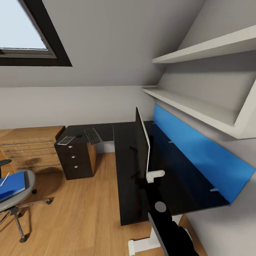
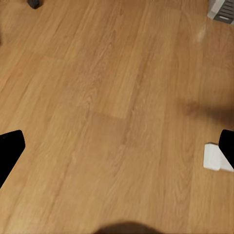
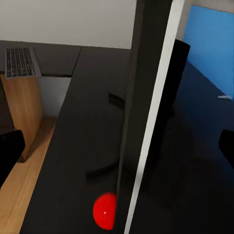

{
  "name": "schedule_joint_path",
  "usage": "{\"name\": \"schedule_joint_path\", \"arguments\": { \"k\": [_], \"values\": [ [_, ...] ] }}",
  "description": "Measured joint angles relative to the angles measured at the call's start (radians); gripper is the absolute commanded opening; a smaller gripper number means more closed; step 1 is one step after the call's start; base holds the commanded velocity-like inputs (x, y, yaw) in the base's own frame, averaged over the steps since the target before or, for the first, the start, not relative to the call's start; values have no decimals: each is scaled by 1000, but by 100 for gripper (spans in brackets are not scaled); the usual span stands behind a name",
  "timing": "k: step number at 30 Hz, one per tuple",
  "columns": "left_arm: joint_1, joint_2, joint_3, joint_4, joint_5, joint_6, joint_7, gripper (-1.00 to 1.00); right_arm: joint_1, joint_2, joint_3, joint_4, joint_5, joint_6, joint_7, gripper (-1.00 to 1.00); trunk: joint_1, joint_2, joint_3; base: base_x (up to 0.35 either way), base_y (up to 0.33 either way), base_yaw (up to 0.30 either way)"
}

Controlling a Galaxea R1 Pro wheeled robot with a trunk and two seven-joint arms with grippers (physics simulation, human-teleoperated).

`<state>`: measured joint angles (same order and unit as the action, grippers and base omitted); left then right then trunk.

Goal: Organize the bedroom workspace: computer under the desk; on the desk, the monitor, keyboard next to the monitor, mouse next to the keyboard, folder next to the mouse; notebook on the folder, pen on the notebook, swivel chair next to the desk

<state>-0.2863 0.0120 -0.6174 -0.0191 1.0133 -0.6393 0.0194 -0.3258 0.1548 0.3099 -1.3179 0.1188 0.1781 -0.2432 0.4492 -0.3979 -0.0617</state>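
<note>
Standing edge-on, the monitor (image 1: 143, 145) rests on the black worktop (image 1: 124, 185).
Right gripper (image 3: 117, 146) spread around its edge, apparently not touching; left gripper (image 2: 117, 151) spread above floor (image 2: 107, 97).

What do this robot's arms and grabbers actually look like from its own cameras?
In the head view, the right arm is glossy black and rounded, with a round grey disc at a joint and a short white cylinder-shaped piece nearer the monitor. In both wrist views, the fingertips appear as plain black blocks at the picture edges. No cables or markings are visible.
</note>
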Motion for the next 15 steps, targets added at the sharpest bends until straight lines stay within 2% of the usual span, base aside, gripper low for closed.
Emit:
{"name": "schedule_joint_path", "arguments": {
  "k": [4, 15],
  "values": [
    [0, 0, 0, 0, 0, 0, 0, 100, 0, -1, 0, 0, 1, -4, 0, 100, 0, 0, 0, 144, 0, 0],
    [0, 0, 0, 0, 0, 1, 0, 100, 0, -1, -1, 1, 1, -8, 0, 100, 0, 0, 0, 28, -10, 0]
  ]
}}
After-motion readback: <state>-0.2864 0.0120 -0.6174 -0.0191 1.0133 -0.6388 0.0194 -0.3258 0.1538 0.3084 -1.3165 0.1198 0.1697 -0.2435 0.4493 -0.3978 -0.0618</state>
